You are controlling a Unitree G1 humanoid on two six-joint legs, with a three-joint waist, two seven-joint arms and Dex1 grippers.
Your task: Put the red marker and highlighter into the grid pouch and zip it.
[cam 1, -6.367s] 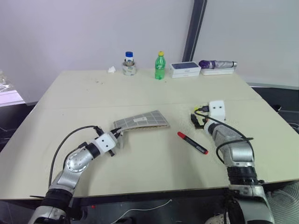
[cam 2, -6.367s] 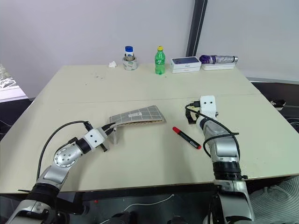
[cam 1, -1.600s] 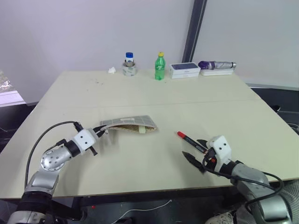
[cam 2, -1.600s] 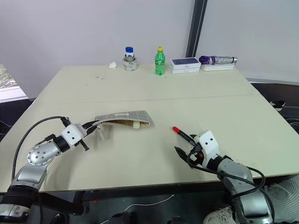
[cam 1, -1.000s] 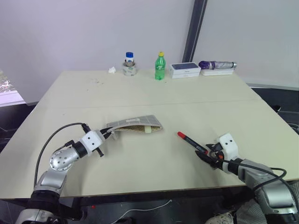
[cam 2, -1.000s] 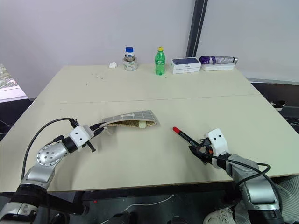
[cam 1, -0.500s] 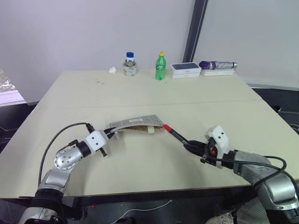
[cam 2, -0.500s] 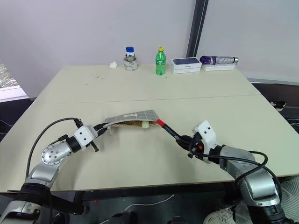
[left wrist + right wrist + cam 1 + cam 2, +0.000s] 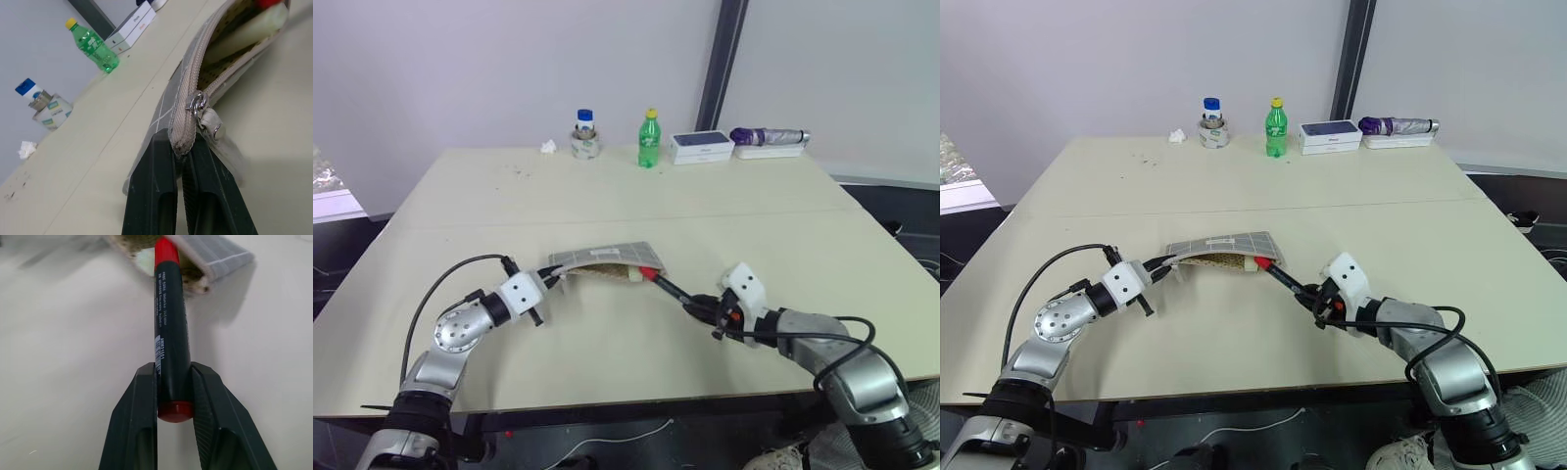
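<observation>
Two end effectors: both engaged at the grid pouch, one at each end.
Left end effector (image 9: pixel 182 193): closed on the zipper-end corner of the grid pouch (image 9: pixel 607 258), holding that end lifted off the table (image 9: pixel 607 196).
Right end effector (image 9: pixel 172 396): clamped on the rear of the red marker (image 9: pixel 170 328), black barrel level with and pointing toward the pouch.
Red marker: red cap at the pouch mouth, on the side away from the left end effector; barrel outside the pouch, clear of the table.
Highlighter (image 9: pixel 244 30): pale yellow, lying inside the pouch, one end seen at the open mouth just beside the red cap.
Grid pouch: grey with white grid lines, near the table's middle, mouth open along its near edge; zipper pull (image 9: pixel 197 104) at the corner beside the left fingers.
Beyond the pouch, at the table's far edge: green bottle (image 9: pixel 648 139), small jar with blue lid (image 9: pixel 584 134), white box (image 9: pixel 701 146).
</observation>
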